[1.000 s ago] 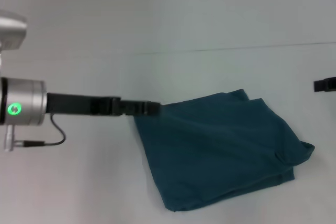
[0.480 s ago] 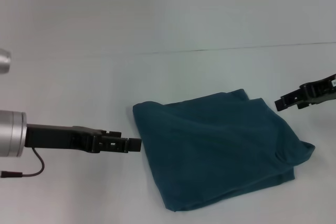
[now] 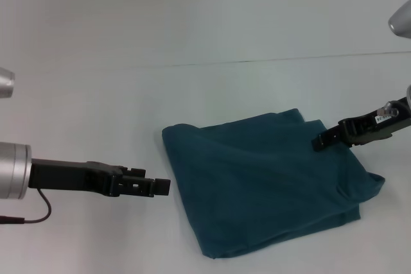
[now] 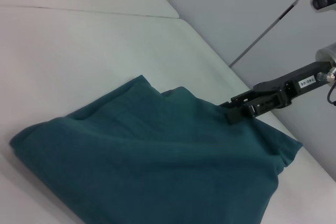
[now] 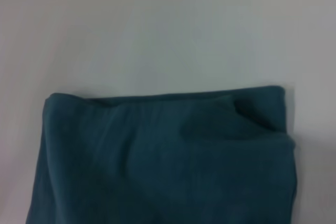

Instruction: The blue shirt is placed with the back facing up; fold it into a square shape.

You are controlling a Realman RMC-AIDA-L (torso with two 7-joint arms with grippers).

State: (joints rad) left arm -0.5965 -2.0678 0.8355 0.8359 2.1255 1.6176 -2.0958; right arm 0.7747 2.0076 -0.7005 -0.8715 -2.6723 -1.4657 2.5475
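The blue shirt (image 3: 263,184) lies folded into a rough, slightly puffy square on the white table, right of centre in the head view. It also fills the left wrist view (image 4: 157,156) and the right wrist view (image 5: 168,156). My left gripper (image 3: 162,187) hovers low just off the shirt's left edge, a small gap away from the cloth and holding nothing. My right gripper (image 3: 319,142) reaches in from the right and sits at the shirt's far right edge, over or touching the fabric. The left wrist view shows the right gripper (image 4: 232,115) at that same edge.
The white table (image 3: 96,94) spreads around the shirt, with a thin seam line (image 3: 257,61) running across behind it. A black cable (image 3: 38,213) hangs from my left arm near the left edge of the head view.
My left gripper has left the shirt's far left corner and drawn back toward me; that corner now lies flat. My right gripper has come in from the right to the shirt's edge.
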